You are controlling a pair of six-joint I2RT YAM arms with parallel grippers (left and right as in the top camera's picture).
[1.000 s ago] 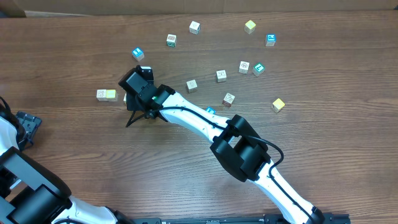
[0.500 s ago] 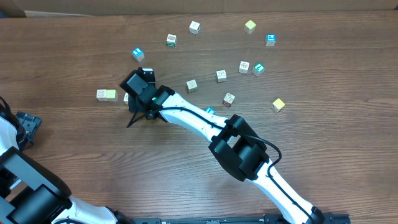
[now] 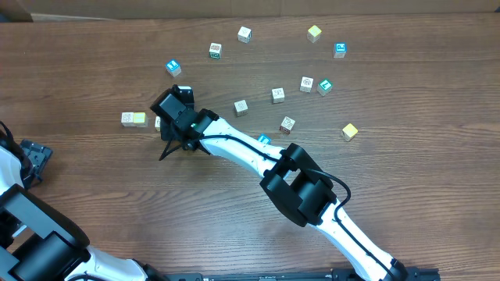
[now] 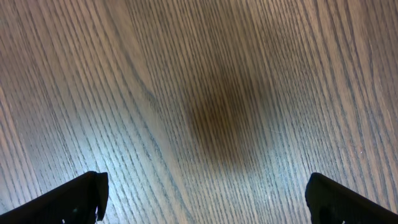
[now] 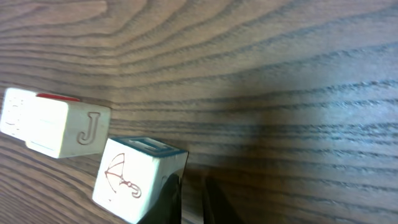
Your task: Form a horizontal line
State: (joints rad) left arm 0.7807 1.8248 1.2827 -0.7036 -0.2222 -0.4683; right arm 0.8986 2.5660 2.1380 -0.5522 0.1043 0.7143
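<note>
Left gripper: black two-finger left gripper (image 4: 205, 194) at the near left edge, low over bare wood, its fingers spread wide with nothing between them.
Table: brown wood-grain tabletop (image 3: 422, 187).
Right arm: white and black right arm (image 3: 234, 144) reaching from the near right corner diagonally to centre left.
Right gripper: black right gripper (image 5: 189, 200) with its fingers drawn together and nothing between them, tips down at the table, just beside a cube.
Horizontal line: the horizontal line (image 3: 133, 119) lies at centre left. A small white cube and a yellow cube touch at its left end. Just to their right, partly under the gripper, sits a cube printed with an umbrella (image 5: 138, 177). Whether the yellow cube touches the umbrella cube cannot be told.
Loose cubes, middle: white printed cube (image 3: 241, 107), second yellow cube (image 3: 349, 131), well apart.
Loose cubes, far: blue cube (image 3: 173, 67), third yellow cube (image 3: 314, 33), scattered singly.
</note>
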